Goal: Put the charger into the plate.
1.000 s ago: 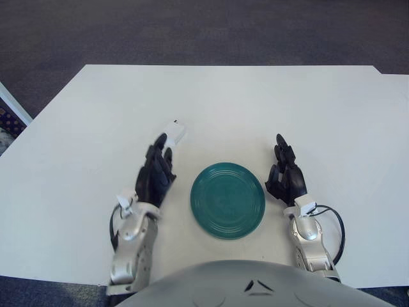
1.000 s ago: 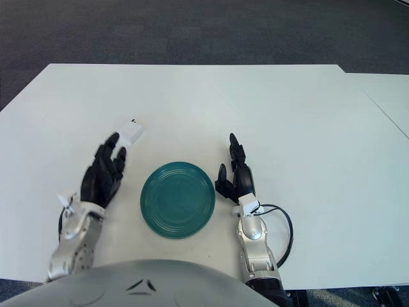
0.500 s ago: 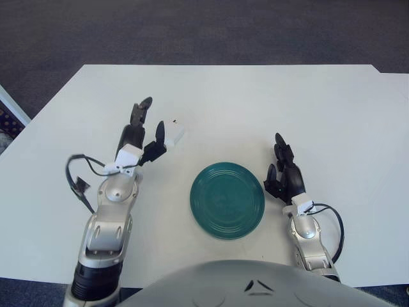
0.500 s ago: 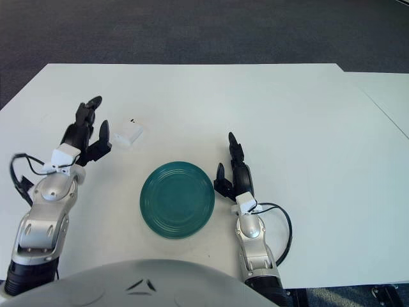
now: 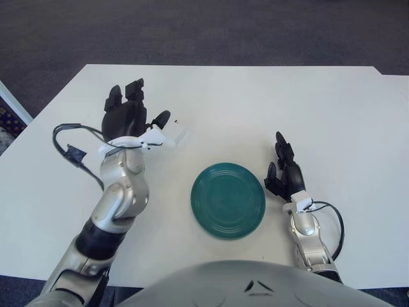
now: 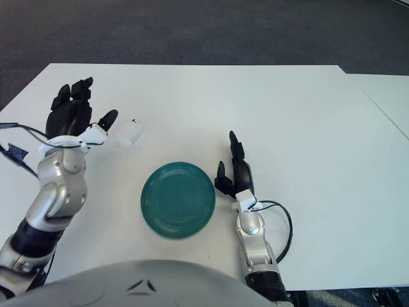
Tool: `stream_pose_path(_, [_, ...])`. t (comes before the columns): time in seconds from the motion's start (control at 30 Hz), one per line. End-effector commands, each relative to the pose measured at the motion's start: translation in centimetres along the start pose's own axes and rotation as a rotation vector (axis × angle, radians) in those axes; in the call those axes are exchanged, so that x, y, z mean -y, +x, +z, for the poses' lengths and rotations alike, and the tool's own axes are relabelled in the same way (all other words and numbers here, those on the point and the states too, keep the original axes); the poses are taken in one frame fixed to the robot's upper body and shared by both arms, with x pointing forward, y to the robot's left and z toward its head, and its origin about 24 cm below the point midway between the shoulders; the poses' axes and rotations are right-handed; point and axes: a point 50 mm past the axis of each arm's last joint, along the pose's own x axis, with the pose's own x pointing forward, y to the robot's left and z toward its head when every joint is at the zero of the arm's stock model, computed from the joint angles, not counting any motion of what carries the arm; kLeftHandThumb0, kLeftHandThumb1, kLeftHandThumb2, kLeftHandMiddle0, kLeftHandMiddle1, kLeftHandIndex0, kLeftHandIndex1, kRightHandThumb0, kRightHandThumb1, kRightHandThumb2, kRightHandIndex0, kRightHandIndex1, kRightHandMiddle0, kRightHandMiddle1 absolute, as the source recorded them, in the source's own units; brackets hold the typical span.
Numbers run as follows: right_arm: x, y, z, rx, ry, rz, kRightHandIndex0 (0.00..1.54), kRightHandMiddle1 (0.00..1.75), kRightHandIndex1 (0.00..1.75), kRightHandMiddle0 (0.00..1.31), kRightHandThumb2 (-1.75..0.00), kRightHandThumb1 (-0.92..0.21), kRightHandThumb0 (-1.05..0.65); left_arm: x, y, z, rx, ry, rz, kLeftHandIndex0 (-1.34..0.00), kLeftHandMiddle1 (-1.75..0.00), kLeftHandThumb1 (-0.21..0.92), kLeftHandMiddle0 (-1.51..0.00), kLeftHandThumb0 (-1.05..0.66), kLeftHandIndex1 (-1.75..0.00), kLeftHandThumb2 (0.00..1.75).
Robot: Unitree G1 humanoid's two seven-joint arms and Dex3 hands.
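beside the white charger [image 5: 175, 133], the left hand [image 5: 126, 115] spreads empty fingers, its thumb just up-left of the charger.

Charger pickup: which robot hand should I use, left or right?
Left. The left robot hand is raised, fingers spread, just left of the charger. The right robot hand shows on the far side of the plate, so it would likely have to cross over.

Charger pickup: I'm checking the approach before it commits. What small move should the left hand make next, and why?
Probably lower the left hand rightward over the white charger and close on it. Its fingers are spread and hold nothing, beside the charger, which lies on the table up-left of the green plate. The right hand shows idle, right of the plate.
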Motion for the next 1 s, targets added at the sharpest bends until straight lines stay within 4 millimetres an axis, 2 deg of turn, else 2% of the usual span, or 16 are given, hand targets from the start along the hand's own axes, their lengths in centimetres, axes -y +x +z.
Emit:
stream_pose_path(0.0, [-0.1,-0.6,-1.7,-0.105,0.005,-0.001,0.00,0.15,0.00,0.02,-1.01,-0.92,-0.95,0.6,0.9,0.4,-0.022,0.071,-0.061,0.00,0.00,0.92,-0.01,-1.05,-0.13,0.69])
stream_pose_path(0.17, [-0.2,-0.5,-1.8,-0.113,0.020,-0.003,0.00,0.16,0.00,0.00,-0.99,-0.92,-0.94,1.5,1.9,0.5,-0.037,0.112,-0.139,0.00,0.00,0.92,0.00,-1.05,-0.02,0.67])
stream_pose_path(0.33, [-0.3,-0.4,-1.9,-0.096,0.016,0.042,0.00,0.18,0.00,0.00,-1.00,-0.92,-0.93,2.2,3.1,0.4,-0.016,0.173,-0.192,0.00,0.00,0.92,0.00,-1.05,0.00,0.69])
stream_pose_path(0.47, [-0.3,-0.4,-1.9,-0.081,0.009,0.056,0.00,0.18,0.00,0.00,-1.00,-0.92,-0.93,3.2,3.3,0.5,0.028,0.168,-0.206,-0.01,0.00,0.92,0.00,-1.05,-0.01,0.71])
stream_pose_path(0.63, [-0.2,-0.5,-2.1,-0.063,-0.006,0.064,0.00,0.16,0.00,0.00,-1.01,-0.92,-0.93,3.3,1.7,0.5,0.204,0.167,-0.268,-0.08,0.00,0.92,0.00,-1.05,-0.04,0.70])
stream_pose_path(0.77, [-0.1,-0.5,-2.3,-0.053,-0.035,0.054,0.00,0.13,0.00,0.00,-1.01,-0.92,-0.93,4.4,2.0,-0.1,0.426,0.192,-0.381,-0.15,0.00,0.92,0.00,-1.05,-0.09,0.65])
stream_pose_path(0.97, [-0.1,-0.6,-2.4,-0.047,-0.043,0.060,0.00,0.10,0.00,0.00,-1.02,-0.92,-0.93,4.5,2.0,-0.4,0.574,0.190,-0.449,-0.21,0.00,0.92,0.00,-1.05,-0.14,0.52])
